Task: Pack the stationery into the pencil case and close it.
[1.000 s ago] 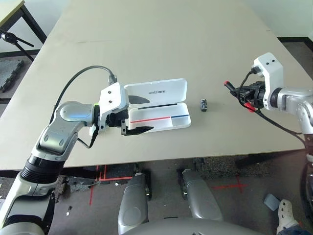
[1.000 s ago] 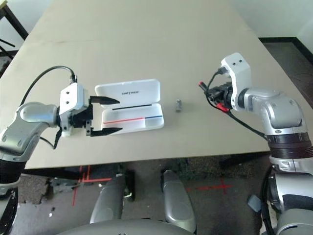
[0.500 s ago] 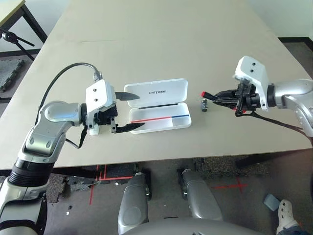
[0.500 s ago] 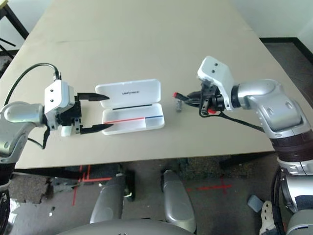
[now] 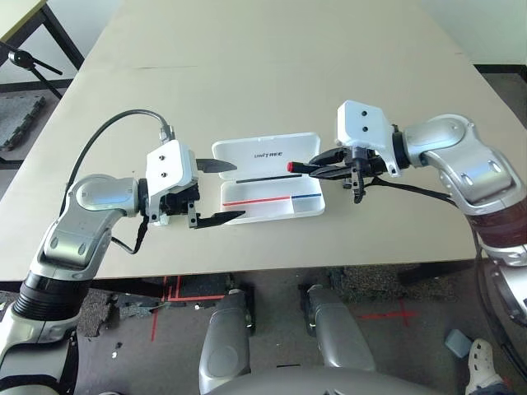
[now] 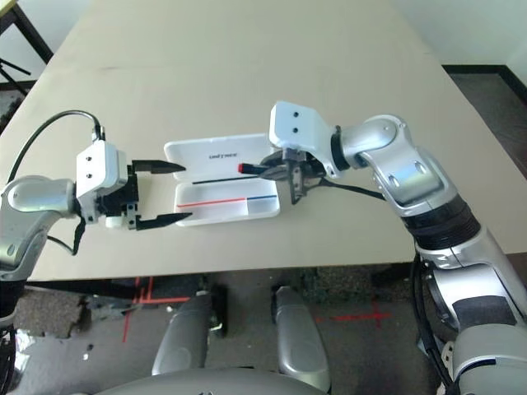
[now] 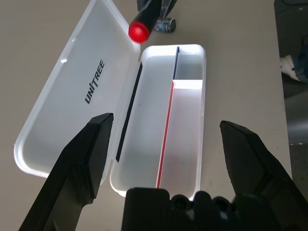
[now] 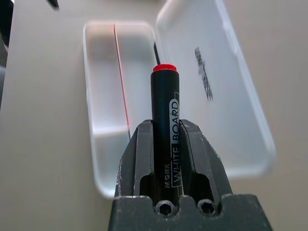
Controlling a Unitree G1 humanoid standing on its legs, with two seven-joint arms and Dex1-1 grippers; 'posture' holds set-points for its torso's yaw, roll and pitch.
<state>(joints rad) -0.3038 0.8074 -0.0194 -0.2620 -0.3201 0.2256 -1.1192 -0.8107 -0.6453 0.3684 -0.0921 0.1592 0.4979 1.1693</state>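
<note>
Fingers [image 8: 143, 159] shut on blk marker [image 8: 163, 110] – over open case [image 7: 185, 130].

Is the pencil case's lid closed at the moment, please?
No, the lid stands open beside the pencil case's bare compartments.

Bare tabletop [image 5: 272, 90], upper centre of frame: open passage. Right gripper [image 5: 329, 164] with marker [image 5: 300, 168]: obstructing case's right end.
</note>
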